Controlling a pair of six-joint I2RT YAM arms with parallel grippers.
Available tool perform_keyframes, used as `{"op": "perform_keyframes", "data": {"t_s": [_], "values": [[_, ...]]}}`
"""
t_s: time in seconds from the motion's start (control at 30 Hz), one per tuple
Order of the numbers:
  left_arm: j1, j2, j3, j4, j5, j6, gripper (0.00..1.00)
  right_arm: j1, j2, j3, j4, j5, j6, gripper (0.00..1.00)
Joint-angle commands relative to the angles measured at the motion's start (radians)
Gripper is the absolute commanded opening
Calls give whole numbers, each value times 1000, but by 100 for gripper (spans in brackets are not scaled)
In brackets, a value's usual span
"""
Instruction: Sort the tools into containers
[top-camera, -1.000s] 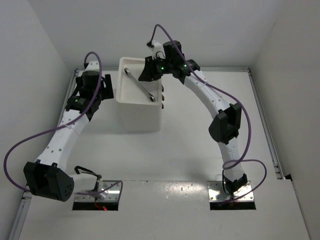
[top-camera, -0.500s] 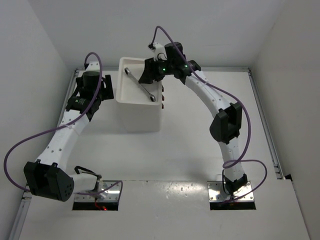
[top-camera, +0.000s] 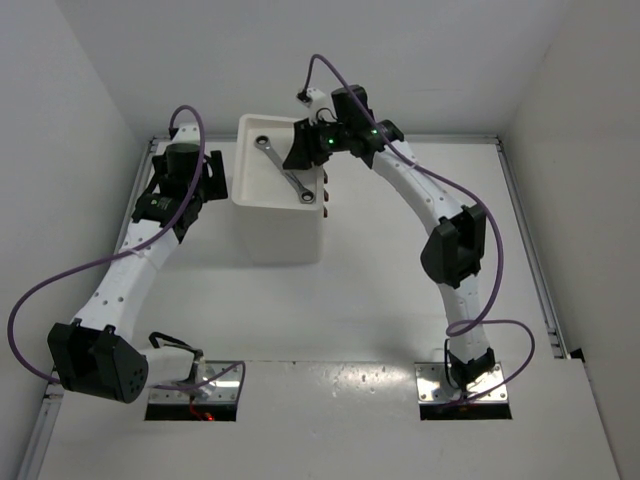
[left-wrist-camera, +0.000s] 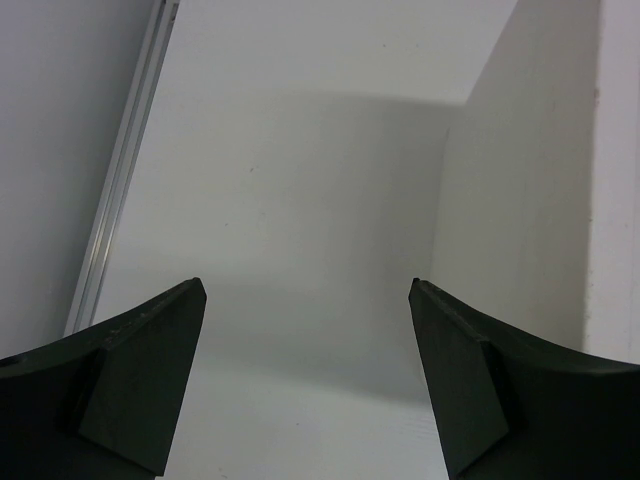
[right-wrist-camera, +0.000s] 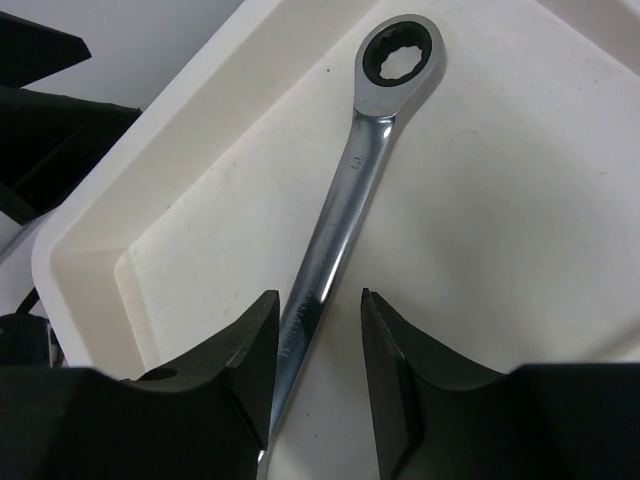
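Note:
A slim silver wrench (right-wrist-camera: 350, 190) lies at a slant in the recessed tray top of the white drawer unit (top-camera: 285, 235), its ring end toward the far corner; from above the wrench (top-camera: 283, 170) shows in full. My right gripper (right-wrist-camera: 318, 293) hangs over the handle end with its jaws open astride the shaft. One finger is close against the shaft and a gap shows on the other side. My left gripper (left-wrist-camera: 307, 283) is wide open and holds nothing. It hangs high beside the unit's left wall (left-wrist-camera: 520, 200). No other tools show.
Small dark knobs (top-camera: 326, 195) stick out of the unit's right face. A metal rail (left-wrist-camera: 125, 170) runs along the table's left edge by the wall. The tray rim (right-wrist-camera: 90, 240) rises around the wrench. White walls close in the table at the back and sides.
The right gripper's jaws have widened around the wrench, and the wrench has shifted slightly to the right in the tray. The left arm has not moved.

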Motion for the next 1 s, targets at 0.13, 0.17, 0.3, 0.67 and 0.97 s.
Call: {"op": "perform_keyframes", "data": {"t_s": [0.13,0.17,0.3,0.67,0.97], "values": [[13,-22,-5,35,-1,10,90,-29,-128,-30,58,108,-11,44],[13,-22,-5,35,-1,10,90,-40,-153,-43,84,134,-11,44],[13,-22,13,35,10,-8,90,-118,-277,-86,113,245,-23,45],[13,-41,22,54,-113,-8,95,-387,-604,-643,-179,717,73,73],[13,-70,-11,54,-98,-51,95,-577,-490,-829,-330,547,129,55]]}}
